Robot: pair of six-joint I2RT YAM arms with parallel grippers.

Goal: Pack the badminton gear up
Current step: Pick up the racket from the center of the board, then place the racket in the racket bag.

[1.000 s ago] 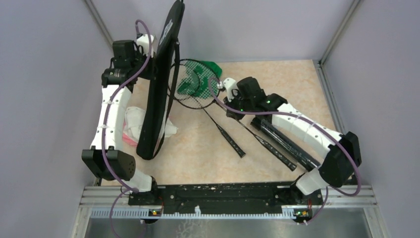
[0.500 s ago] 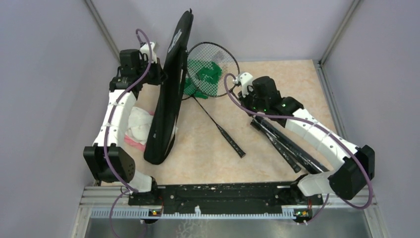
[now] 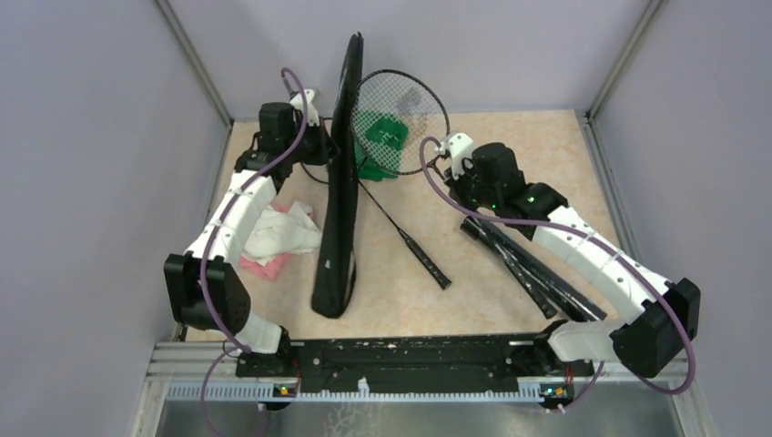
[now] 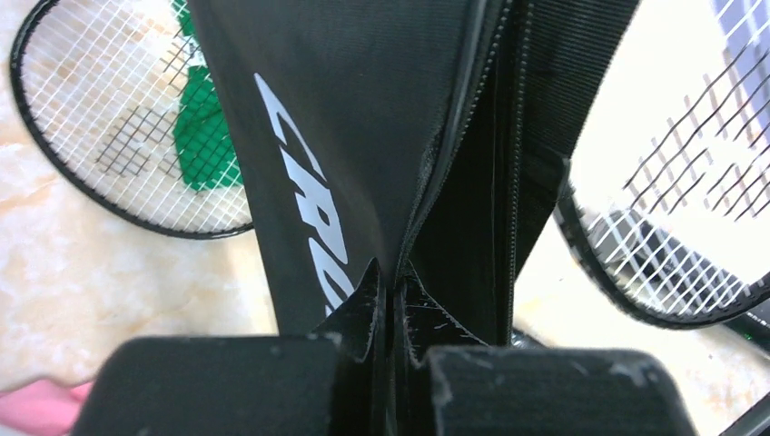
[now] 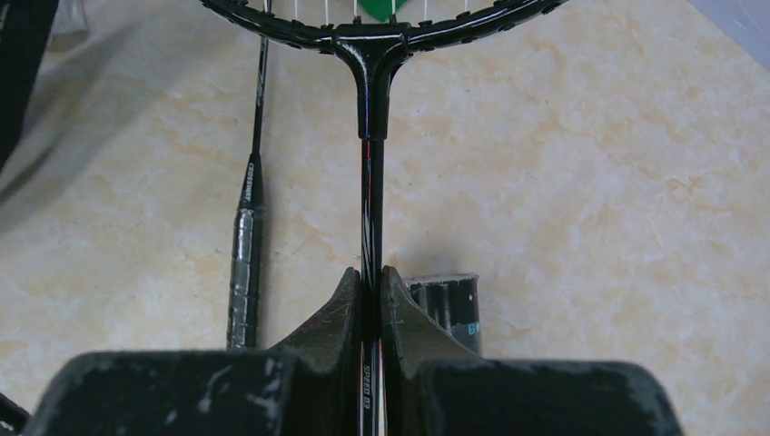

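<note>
Nothing is packed yet: left fingers [image 4: 363,304] clamp the upright bag's [image 3: 341,182] edge, right fingers [image 5: 340,304] clamp one racket's [image 3: 401,109] shaft. The second racket [image 3: 414,246] and tube [image 5: 449,304] lie on the surface [image 3: 510,146].

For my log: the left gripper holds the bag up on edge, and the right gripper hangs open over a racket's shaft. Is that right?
Not quite. The right gripper is not open: the right wrist view shows it shut on the racket at its shaft. The left gripper does hold the bag up on edge.
</note>
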